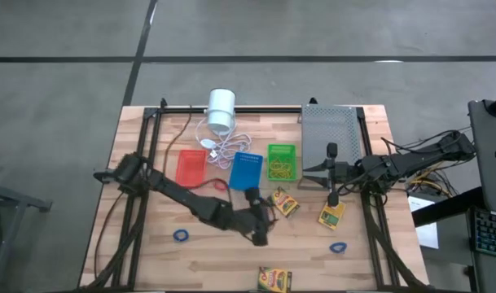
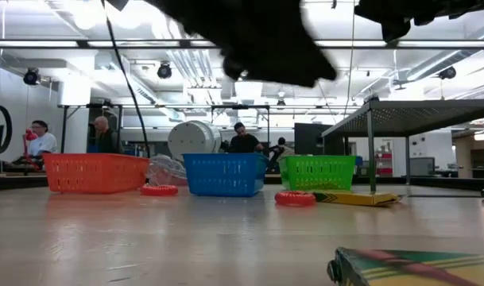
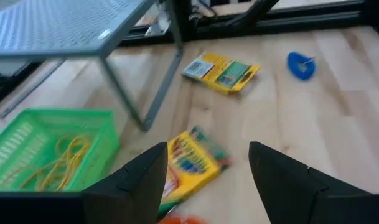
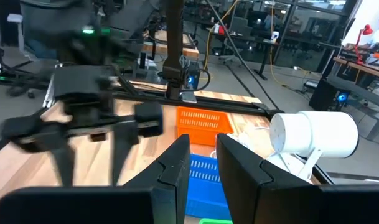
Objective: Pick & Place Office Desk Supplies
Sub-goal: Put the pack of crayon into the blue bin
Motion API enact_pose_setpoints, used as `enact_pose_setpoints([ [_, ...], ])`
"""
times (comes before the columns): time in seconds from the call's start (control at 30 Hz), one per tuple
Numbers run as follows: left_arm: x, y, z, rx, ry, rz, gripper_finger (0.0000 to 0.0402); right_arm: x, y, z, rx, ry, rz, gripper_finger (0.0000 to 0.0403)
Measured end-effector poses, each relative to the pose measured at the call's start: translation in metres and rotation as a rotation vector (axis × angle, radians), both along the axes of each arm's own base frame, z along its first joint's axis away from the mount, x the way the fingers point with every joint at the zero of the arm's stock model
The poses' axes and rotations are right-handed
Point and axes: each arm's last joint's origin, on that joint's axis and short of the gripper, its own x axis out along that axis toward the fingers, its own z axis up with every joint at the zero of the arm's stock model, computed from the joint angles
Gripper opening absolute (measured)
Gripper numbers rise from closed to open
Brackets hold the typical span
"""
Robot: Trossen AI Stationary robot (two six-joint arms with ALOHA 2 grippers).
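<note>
Three baskets stand in a row at mid-table: red-orange (image 1: pixel 190 167), blue (image 1: pixel 246 169) and green (image 1: pixel 282 161), the green one holding yellow rubber bands (image 3: pixel 65 163). My left gripper (image 1: pixel 266 218) hovers open just short of a yellow-green crayon box (image 1: pixel 285 202), which shows between its fingers (image 3: pixel 133 183) in the left wrist view. A second crayon box (image 1: pixel 331 215) lies to its right and a third (image 1: pixel 274 279) at the front edge. Blue rubber bands (image 1: pixel 180 236) (image 1: pixel 337 247) lie on the wood, a red one (image 1: pixel 219 185) by the baskets. My right gripper (image 1: pixel 306 177) hangs beside the green basket, narrowly open and empty.
A grey perforated tray (image 1: pixel 331 130) on legs stands at the back right. A white cylinder (image 1: pixel 221 110) with a coiled cord (image 1: pixel 223 146) sits behind the baskets. Black rails run along both table sides. People sit in the room beyond (image 2: pixel 40 139).
</note>
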Motion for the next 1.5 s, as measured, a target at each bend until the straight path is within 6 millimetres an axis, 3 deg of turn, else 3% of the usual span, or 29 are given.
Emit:
enact_pose_setpoints([
  [0.23,-0.037,0.043,0.012,-0.108,-0.064,-0.078,0.0230,0.000,0.000,0.000,0.000,0.000,0.000,0.0075],
  [0.4,-0.058,0.084,0.019,-0.170,-0.053,-0.116,0.0230,0.000,0.000,0.000,0.000,0.001,0.000,0.0075],
  [0.67,-0.084,0.130,0.028,-0.154,-0.075,-0.096,0.0230,0.000,0.000,0.000,0.000,0.001,0.000,0.0075],
  [0.8,-0.096,0.135,0.027,-0.153,-0.068,-0.088,0.0230,0.000,0.000,0.000,0.000,0.001,0.000,0.0075],
  [1.13,-0.143,0.132,0.059,-0.163,-0.203,-0.216,0.0230,0.000,0.000,0.000,0.000,0.001,0.000,0.0075],
  [1.37,-0.166,0.132,0.059,-0.096,-0.176,-0.267,0.0230,0.000,0.000,0.000,0.000,0.001,0.000,0.0075],
  [1.5,-0.180,0.132,0.080,-0.055,-0.227,-0.271,0.0230,0.000,0.000,0.000,0.000,0.001,0.000,0.0075],
])
